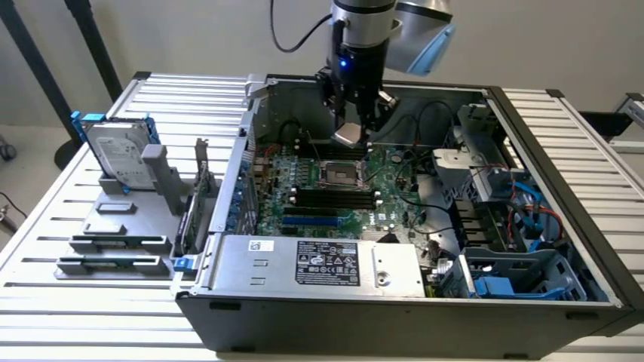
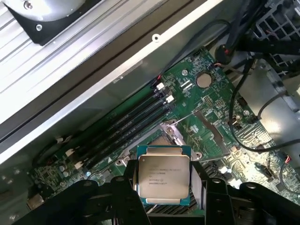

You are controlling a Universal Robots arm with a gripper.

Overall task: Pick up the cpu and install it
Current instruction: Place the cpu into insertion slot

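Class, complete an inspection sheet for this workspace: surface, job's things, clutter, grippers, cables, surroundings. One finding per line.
Surface: slatted metal table carrying an open computer case.
Job's things: cpu held above the socket, not yet seated.
Clutter: hard drive standing on a grey fixture at the exterior view's left.
Grippers: gripper over the case, fingers closed on the cpu's edges.
Cables: black cable beside the arm; blue cables inside the case.
Surroundings: pale wall behind the table.
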